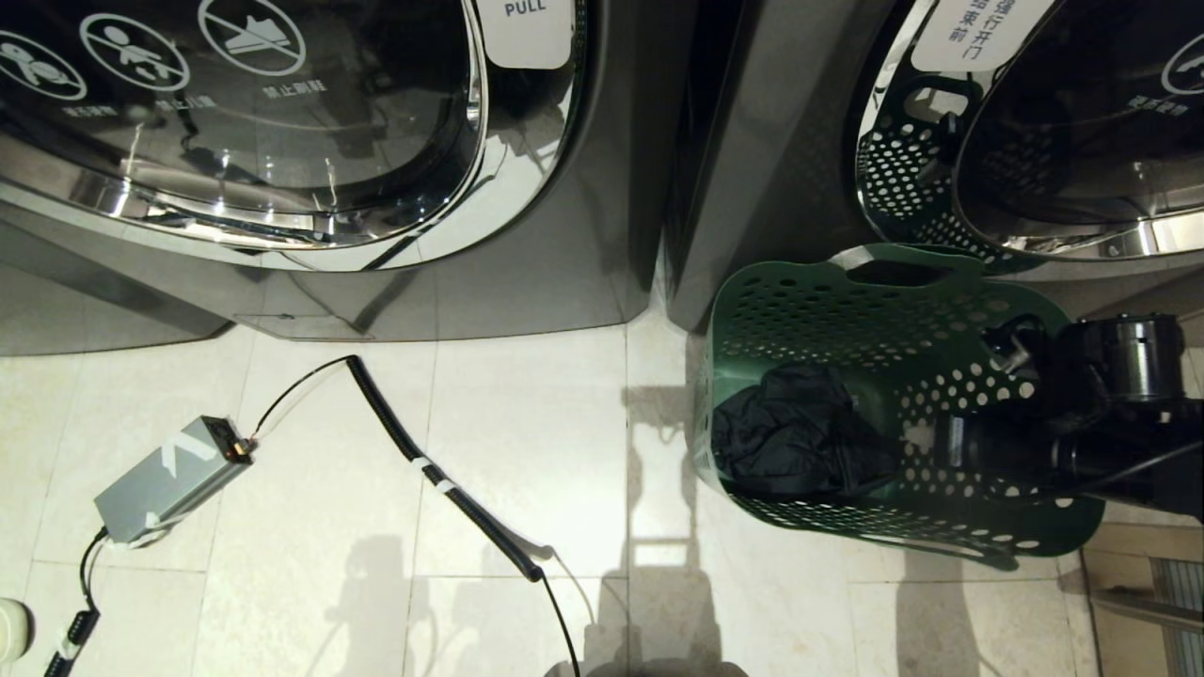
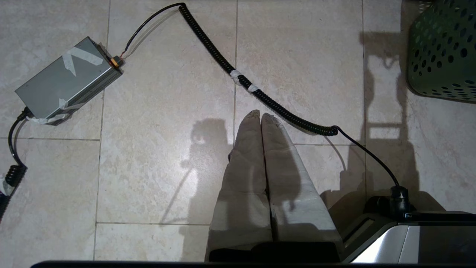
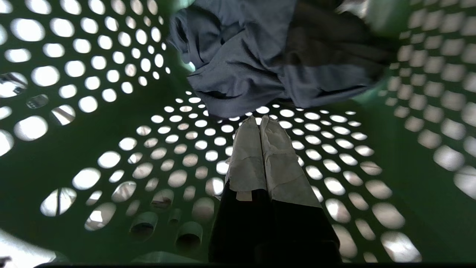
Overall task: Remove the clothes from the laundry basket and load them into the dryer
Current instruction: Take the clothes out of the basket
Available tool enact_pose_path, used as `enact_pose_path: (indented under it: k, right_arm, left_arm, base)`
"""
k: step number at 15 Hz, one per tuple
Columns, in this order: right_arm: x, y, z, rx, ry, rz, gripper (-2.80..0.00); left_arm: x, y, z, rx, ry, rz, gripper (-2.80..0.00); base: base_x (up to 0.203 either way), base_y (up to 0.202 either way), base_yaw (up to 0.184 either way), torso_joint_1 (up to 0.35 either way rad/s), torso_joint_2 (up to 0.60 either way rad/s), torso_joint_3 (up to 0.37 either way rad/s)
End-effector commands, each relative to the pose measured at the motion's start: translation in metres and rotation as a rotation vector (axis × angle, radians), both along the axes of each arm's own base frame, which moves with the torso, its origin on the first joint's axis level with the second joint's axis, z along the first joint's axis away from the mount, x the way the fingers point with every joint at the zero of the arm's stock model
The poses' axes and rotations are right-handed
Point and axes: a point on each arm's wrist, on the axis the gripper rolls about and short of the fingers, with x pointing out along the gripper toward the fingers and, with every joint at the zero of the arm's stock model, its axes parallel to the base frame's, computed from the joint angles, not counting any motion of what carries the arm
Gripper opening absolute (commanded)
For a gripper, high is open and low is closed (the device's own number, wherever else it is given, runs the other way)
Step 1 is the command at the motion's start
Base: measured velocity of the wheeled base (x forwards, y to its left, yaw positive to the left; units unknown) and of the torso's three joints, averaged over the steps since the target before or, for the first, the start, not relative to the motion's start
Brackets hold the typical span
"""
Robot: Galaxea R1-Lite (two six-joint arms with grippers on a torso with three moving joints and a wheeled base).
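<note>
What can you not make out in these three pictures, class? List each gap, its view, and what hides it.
1. Right gripper: in the head view, hidden inside the basket behind its own arm.
2. Clothes: how many items, unclear in head and right wrist views; one dark bundle.
3. Both dryer doors: cut off by the head view's top edge.
4. Left gripper: outside the head view.

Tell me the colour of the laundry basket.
Dark green, with round holes all over. The laundry basket shows best in the head view.
</note>
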Motion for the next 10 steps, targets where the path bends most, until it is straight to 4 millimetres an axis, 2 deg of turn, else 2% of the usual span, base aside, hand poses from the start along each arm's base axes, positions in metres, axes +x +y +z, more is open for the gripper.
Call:
enact_pose_path:
  k: [1, 2, 6, 9, 10]
  right_arm:
    - [0.027, 0.007, -0.033, 0.001, 0.095, 0.021, -2.80]
    - [0.034, 0.013, -0.042, 0.001, 0.113, 0.037, 0.00]
    - [0.071, 0.030, -0.070, 0.018, 0.059, 0.049, 0.00]
    - [0.094, 0.044, -0.095, -0.028, 0.002, -0.002, 0.00]
    - [0.102, 0.048, -0.098, -0.045, -0.015, -0.025, 0.00]
  left_arm:
    - [0.000, 0.000, 0.000, -0.001, -0.002, 0.001, -2.80]
    - [0.000, 0.000, 0.000, -0.001, -0.002, 0.001, -2.80]
    - [0.000, 0.000, 0.000, -0.001, -0.001, 0.001, -2.80]
    - [0.000, 0.000, 0.000, -0.001, -0.002, 0.001, -2.80]
    - [0.000, 0.000, 0.000, -0.001, -0.002, 0.001, -2.80]
  base:
    - [0.000, 0.000, 0.000, 0.000, 0.00, 0.000]
    - [0.000, 0.000, 0.000, 0.000, 0.00, 0.000]
    - [0.000, 0.000, 0.000, 0.000, 0.00, 0.000]
    - [0.000, 0.000, 0.000, 0.000, 0.00, 0.000]
    - [0.000, 0.000, 0.000, 0.000, 0.00, 0.000]
